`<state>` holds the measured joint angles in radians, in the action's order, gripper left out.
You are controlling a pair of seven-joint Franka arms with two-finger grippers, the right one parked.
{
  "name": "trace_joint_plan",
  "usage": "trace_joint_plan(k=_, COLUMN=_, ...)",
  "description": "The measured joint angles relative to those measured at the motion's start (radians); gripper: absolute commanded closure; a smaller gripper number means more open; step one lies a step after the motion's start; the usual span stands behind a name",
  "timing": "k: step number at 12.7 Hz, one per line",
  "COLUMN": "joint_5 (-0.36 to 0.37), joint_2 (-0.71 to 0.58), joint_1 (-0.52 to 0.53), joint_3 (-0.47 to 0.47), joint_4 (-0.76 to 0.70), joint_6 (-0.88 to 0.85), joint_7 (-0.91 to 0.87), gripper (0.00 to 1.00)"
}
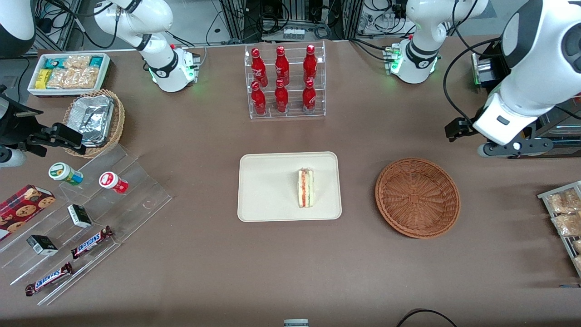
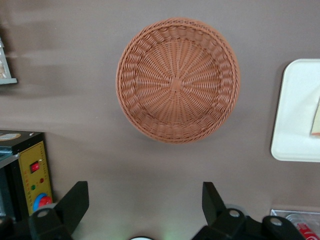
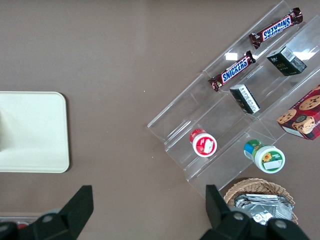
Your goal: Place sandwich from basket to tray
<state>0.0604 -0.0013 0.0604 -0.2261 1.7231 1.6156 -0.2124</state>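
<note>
Gripper (image 2: 142, 200) spread beside basket (image 2: 177, 80)

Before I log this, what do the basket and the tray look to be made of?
Basket: woven wicker or rattan-look, reddish-brown; radial strands show, possibly plastic.
Tray: matte cream moulded material, maybe pulp or plastic; rounded corners, low rim.
It holds the sandwich.
The claw is open above the table beside the basket.

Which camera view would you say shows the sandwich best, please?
The front view: the sandwich lies whole on the tray. The left wrist view, gripper open, catches an edge; the right wrist view none.
</note>
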Motion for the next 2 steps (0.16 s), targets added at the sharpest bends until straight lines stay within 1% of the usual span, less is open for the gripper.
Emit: trace_joint_plan(k=2, joint_5=-0.005, joint_2=0.0, joint_1=0.0, joint_3=0.014, joint_4=0.004, joint_6=0.022, joint_7=0.003, gripper=0.0)
